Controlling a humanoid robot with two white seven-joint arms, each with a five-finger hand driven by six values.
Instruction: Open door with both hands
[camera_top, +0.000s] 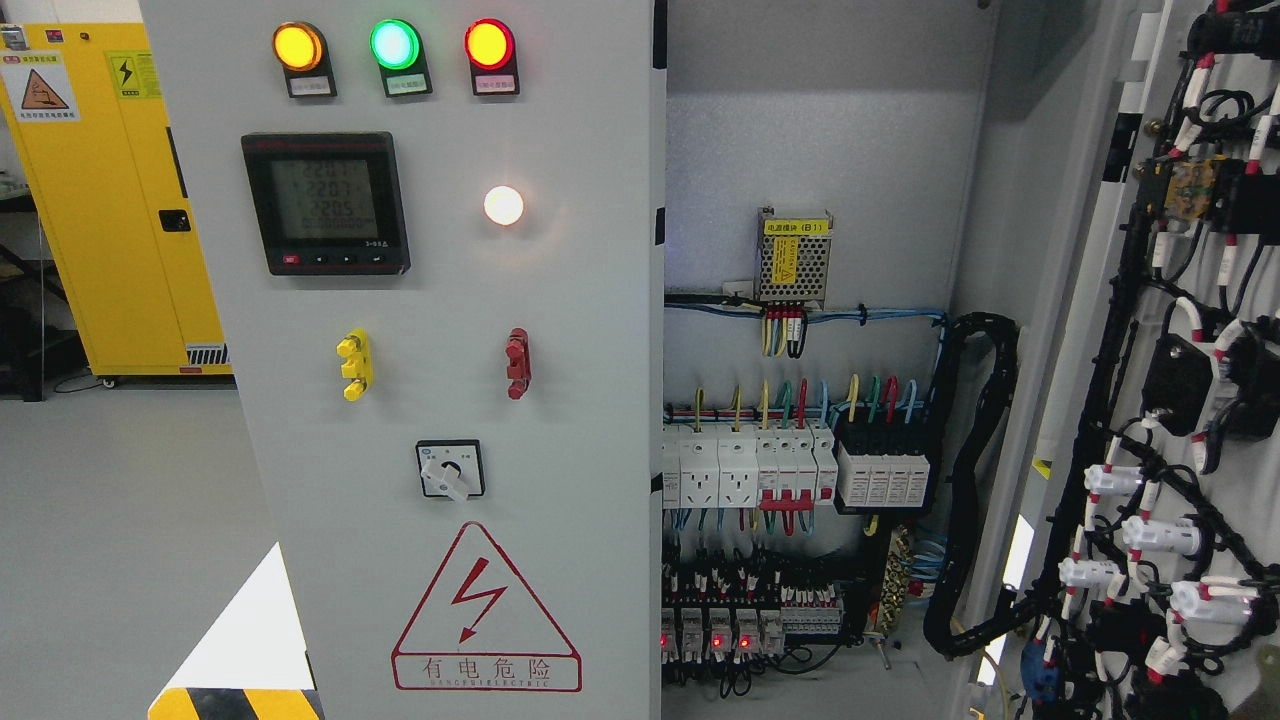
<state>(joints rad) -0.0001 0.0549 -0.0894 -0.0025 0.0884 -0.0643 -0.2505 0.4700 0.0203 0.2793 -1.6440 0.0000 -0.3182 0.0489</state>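
Observation:
A grey electrical cabinet fills the view. Its left door (560, 420) is closed and carries four lit lamps, a digital meter (326, 203), a yellow handle (355, 364), a red handle (517, 363), a rotary switch (450, 470) and a red shock-warning triangle. The right door (1180, 400) is swung wide open at the picture's right, its inner face covered in black wiring and white connectors. The open interior (800, 450) shows breakers, terminals and coloured wires. Neither of my hands or arms is visible.
A yellow safety cabinet (110, 200) stands at the back left on the grey floor (120, 520). A black-and-yellow striped edge (235, 703) shows at the bottom left. A black cable bundle (985, 480) loops from the interior to the open door.

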